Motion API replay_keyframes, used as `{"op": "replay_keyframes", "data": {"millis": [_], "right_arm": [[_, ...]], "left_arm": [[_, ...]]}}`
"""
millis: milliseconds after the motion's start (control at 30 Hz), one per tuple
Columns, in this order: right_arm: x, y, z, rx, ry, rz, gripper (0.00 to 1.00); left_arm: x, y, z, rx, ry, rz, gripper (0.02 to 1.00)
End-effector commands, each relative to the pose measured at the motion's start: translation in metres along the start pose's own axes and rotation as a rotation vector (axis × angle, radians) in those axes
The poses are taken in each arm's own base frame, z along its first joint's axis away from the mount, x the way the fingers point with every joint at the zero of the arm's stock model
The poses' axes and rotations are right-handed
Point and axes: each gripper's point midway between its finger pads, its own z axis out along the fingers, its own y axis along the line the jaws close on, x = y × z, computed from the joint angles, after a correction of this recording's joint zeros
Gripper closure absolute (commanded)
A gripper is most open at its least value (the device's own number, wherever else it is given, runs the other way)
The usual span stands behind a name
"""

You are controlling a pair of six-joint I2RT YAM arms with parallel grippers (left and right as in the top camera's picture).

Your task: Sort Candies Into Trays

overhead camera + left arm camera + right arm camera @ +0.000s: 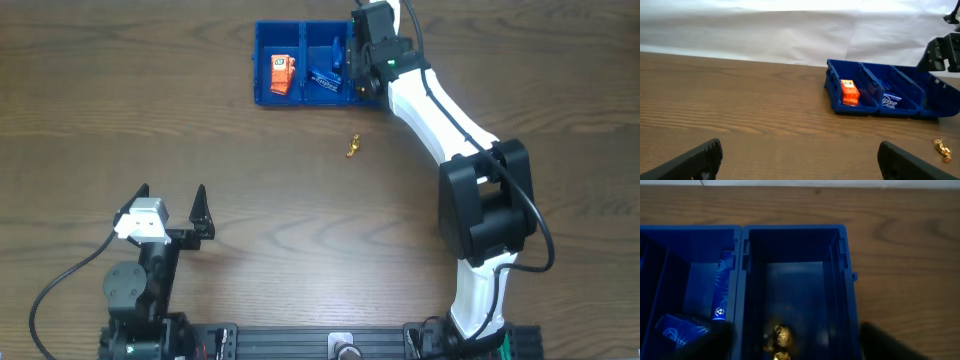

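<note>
A blue three-compartment tray (pixel 262 62) sits at the far centre of the table. An orange candy (pixel 281 73) lies in its left bin and blue-wrapped candies (pixel 324 78) in the middle bin. My right gripper (pixel 360 78) hangs open over the right bin; in its wrist view the gripper (pixel 795 342) is above gold candies (pixel 780 337) lying on the bin floor. One gold candy (pixel 352 148) lies loose on the table in front of the tray, also the gold candy (pixel 941 148). My left gripper (pixel 172 192) stands open near its base, holding nothing.
Bare wooden table surrounds the tray. The left wrist view shows the tray (pixel 834 95) with the orange candy (pixel 850 92) and, above its far end, the right gripper (pixel 945 52). A white wall backs the table.
</note>
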Motion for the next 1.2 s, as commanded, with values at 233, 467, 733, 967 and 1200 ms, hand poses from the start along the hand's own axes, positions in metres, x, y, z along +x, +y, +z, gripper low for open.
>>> {"op": "replay_keyframes", "data": {"millis": [233, 467, 733, 967, 1200], "right_arm": [[-0.020, -0.013, -0.077, 0.001, 0.007, 0.013, 0.003], [0.088, 0.013, -0.092, -0.042, 0.341, 0.001, 0.003], [0.158, 0.029, -0.068, -0.071, 0.401, -0.034, 0.001], [0.187, 0.032, -0.037, -0.048, 0.443, -0.025, 0.001], [0.186, 0.034, -0.032, -0.051, 0.433, -0.018, 0.145]], "left_arm": [[0.017, 0.000, 0.001, 0.006, 0.048, 0.007, 0.020], [0.017, 0.000, 0.001, 0.006, 0.048, 0.007, 0.020], [0.017, 0.000, 0.001, 0.006, 0.048, 0.006, 0.020], [0.017, 0.000, 0.001, 0.006, 0.048, 0.007, 0.020], [0.017, 0.000, 0.001, 0.006, 0.048, 0.007, 0.020]]}}
